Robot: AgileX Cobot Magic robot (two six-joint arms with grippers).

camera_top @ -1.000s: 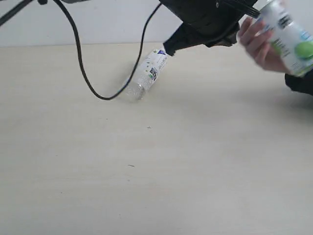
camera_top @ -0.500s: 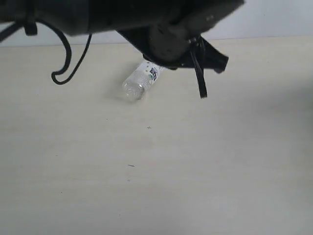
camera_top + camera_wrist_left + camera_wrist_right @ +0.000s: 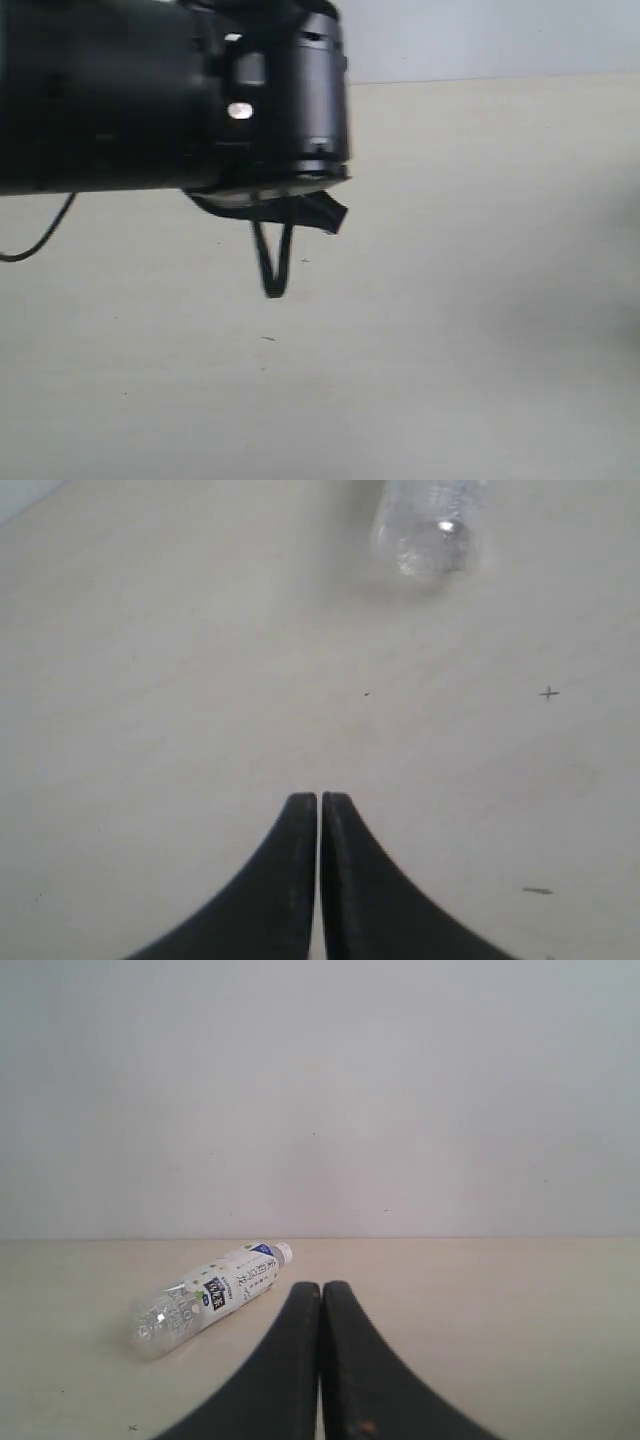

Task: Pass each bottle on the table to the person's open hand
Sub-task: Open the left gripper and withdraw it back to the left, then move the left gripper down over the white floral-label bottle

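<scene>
One slim white-labelled bottle (image 3: 210, 1295) lies on its side on the beige table (image 3: 450, 300), cap toward the wall. Its clear base (image 3: 425, 525) shows ahead of my left gripper (image 3: 320, 798), which is shut with nothing in it and well short of the bottle. My right gripper (image 3: 321, 1286) is also shut and empty, with the bottle lying off to one side beyond its tips. In the exterior view a large black arm (image 3: 170, 100) hides the bottle. The person's open hand and the other bottles are out of view.
A black cable loop (image 3: 272, 260) hangs under the arm, and another cable (image 3: 40, 240) trails at the left edge. A pale wall (image 3: 320, 1090) rises behind the table's far edge. Tiny dark specks (image 3: 547, 692) mark the surface.
The person's hand holding a green-fruit bottle has left at the right. The black arm swung left and closer to the exterior camera, now covering the slim bottle there.
</scene>
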